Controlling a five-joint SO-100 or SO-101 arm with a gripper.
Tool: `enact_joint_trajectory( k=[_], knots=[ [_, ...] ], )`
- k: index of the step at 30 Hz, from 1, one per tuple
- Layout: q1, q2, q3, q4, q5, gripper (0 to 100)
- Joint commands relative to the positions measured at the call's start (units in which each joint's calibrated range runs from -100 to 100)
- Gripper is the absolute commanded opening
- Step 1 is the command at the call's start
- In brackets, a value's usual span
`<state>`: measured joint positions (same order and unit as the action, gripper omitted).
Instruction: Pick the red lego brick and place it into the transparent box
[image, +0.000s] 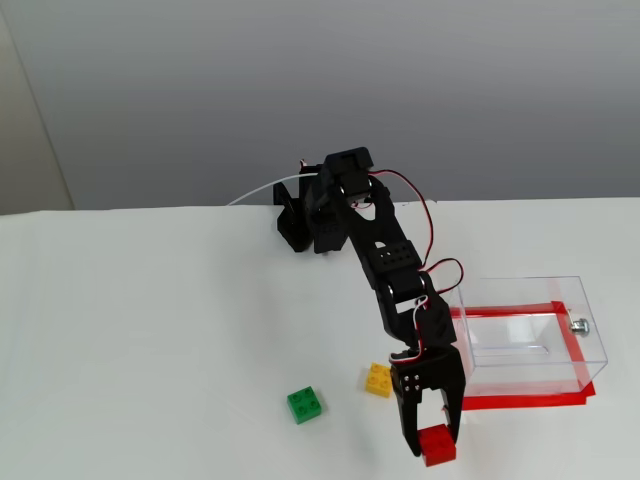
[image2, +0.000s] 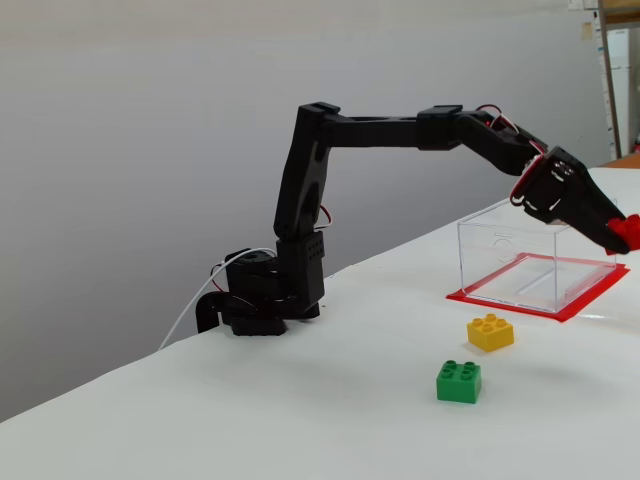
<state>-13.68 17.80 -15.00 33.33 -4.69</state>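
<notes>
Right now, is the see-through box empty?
Empty: the transparent box holds nothing; the red lego brick is in the jaws, raised.

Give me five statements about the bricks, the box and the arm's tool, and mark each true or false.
1. The tool holds the red lego brick clear of the table. True.
2. The red brick already lies inside the transparent box. False: the box is empty and the brick is in the tool.
3. The green brick and the yellow brick both rest on the table. True.
4. The yellow brick sits inside the red tape outline. False: it lies outside it, on bare table.
5. The green brick is stacked on the yellow one. False: they lie apart.
</notes>
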Motion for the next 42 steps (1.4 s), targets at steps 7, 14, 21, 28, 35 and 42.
enact_joint_trajectory(
  k=[7, 14, 21, 28, 35, 42],
  knots=[
    [-1.37, -14.45, 2.44, 3.83, 0.31, 12],
    [-6.40, -18.86, 8.04, 4.18, 1.92, 12],
    [-14.09, -20.56, 8.49, 4.18, 2.24, 12],
    [-22.37, -21.75, 8.49, 4.18, 2.24, 12],
    [-28.21, -21.66, 8.49, 8.01, 2.08, 12],
    [-33.24, -21.24, 7.95, 14.45, 1.71, 12]
  ],
)
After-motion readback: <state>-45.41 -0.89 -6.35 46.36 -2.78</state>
